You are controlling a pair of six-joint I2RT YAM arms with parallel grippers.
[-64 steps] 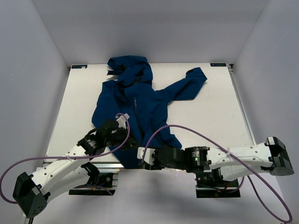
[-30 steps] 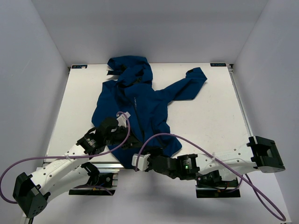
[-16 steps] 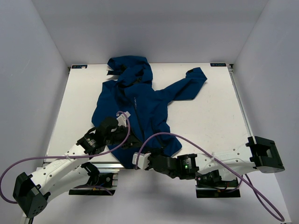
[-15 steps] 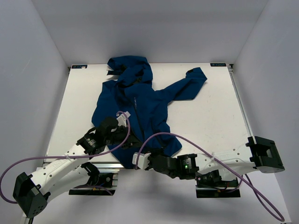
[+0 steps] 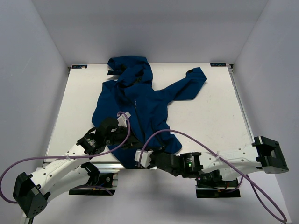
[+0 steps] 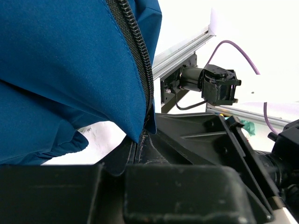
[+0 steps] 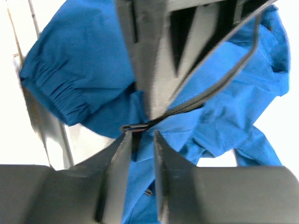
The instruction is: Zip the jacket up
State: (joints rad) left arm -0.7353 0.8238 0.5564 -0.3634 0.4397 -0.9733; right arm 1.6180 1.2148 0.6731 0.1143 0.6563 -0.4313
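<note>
The navy jacket [image 5: 135, 102] lies spread on the white table, hood at the far side and hem at the near edge. My left gripper [image 5: 125, 135] is shut on the hem beside the black zipper teeth [image 6: 138, 56], and the fabric hangs from its closed jaws [image 6: 140, 139]. My right gripper [image 5: 138, 157] sits just past the near edge at the hem. In the right wrist view its fingers [image 7: 122, 158] stand a narrow gap apart. The dark zipper slider [image 7: 135, 127] sits right at their tips, with the zipper tape [image 7: 210, 95] running up to the right.
A sleeve [image 5: 189, 84] stretches toward the far right of the table [image 5: 215, 116]. The aluminium rail of the near edge [image 6: 180, 53] lies right by both grippers. Purple cables loop over each arm. Grey walls enclose the table on three sides.
My right gripper drew back toward the near edge, then came forward a little to the hem. My left gripper and the jacket have stayed put.
</note>
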